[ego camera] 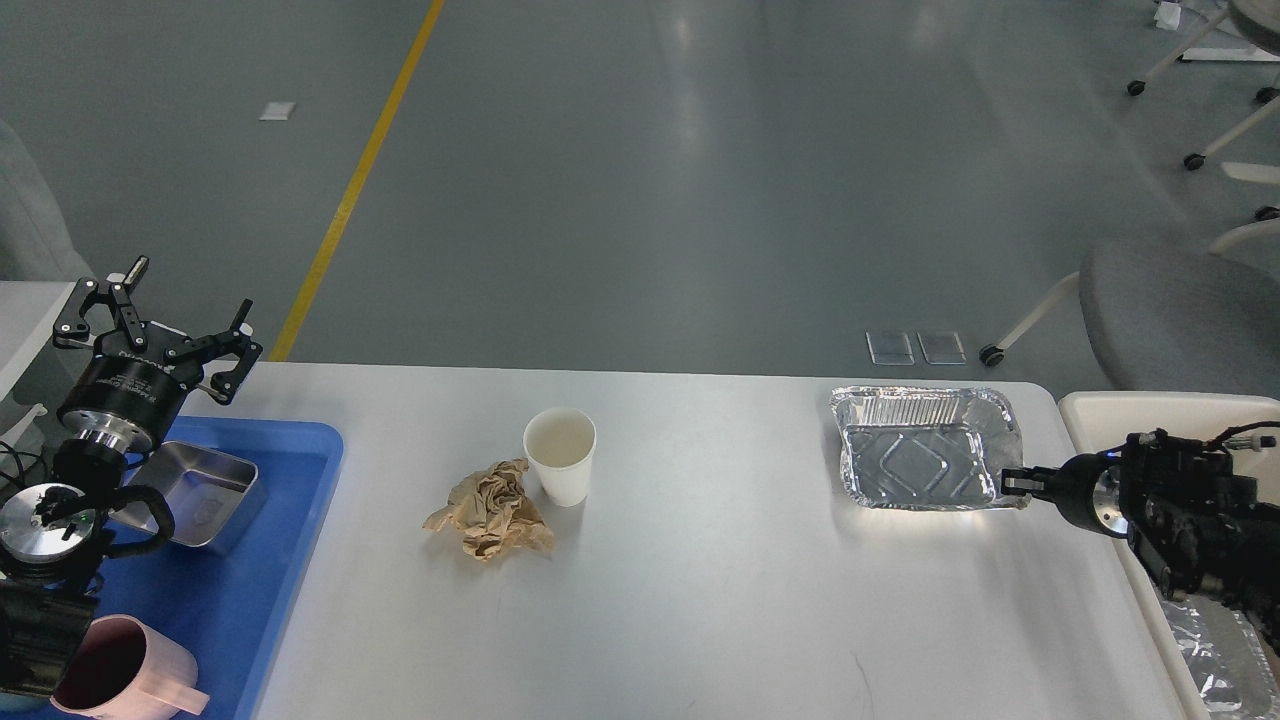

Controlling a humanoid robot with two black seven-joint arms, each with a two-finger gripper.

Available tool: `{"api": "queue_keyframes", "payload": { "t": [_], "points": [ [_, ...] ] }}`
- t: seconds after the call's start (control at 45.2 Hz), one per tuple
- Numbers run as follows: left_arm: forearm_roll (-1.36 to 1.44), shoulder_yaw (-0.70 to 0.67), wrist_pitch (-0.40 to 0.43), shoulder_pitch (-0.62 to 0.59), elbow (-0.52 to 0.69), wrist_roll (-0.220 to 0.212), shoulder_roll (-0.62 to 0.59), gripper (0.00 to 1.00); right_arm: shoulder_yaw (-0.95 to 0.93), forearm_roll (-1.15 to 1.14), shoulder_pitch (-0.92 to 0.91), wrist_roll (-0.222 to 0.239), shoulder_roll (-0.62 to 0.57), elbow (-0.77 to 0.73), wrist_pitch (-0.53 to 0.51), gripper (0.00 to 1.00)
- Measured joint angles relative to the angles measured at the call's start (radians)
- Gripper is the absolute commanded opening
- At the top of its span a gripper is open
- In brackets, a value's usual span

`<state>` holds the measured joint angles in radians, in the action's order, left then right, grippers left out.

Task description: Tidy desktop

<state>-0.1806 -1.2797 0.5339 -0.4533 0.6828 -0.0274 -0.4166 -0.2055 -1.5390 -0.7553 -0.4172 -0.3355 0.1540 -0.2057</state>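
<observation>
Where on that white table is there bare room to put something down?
The desktop is bare between the paper cup and the foil tray, and along the whole near edge. It is crowded on the blue tray, with a steel dish and pink mug.

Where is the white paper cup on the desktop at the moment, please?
In the head view, the white paper cup stands upright left of centre on the desktop, just behind and right of the crumpled brown paper.

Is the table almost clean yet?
Not yet. A steel dish and pink mug already sit on the blue tray. The right gripper grips the foil pan. The paper cup and crumpled paper remain on the desktop.
</observation>
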Motion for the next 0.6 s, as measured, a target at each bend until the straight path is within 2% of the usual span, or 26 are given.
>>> {"api": "queue_keyframes", "payload": {
  "t": [0.376, 0.508, 0.597],
  "points": [
    [0.001, 0.002, -0.001, 0.010, 0.002, -0.003, -0.017, 0.97, 0.014, 0.008, -0.111, 0.017, -0.276, 0.438, -0.131, 0.00],
    [0.001, 0.002, -0.006, 0.013, 0.005, -0.003, -0.018, 0.97, 0.010, 0.011, -0.123, 0.047, -0.395, 0.630, -0.156, 0.00],
    [0.002, 0.002, -0.008, 0.016, 0.006, -0.002, -0.018, 0.97, 0.009, 0.011, -0.125, 0.084, -0.493, 0.791, -0.171, 0.00]
  ]
}}
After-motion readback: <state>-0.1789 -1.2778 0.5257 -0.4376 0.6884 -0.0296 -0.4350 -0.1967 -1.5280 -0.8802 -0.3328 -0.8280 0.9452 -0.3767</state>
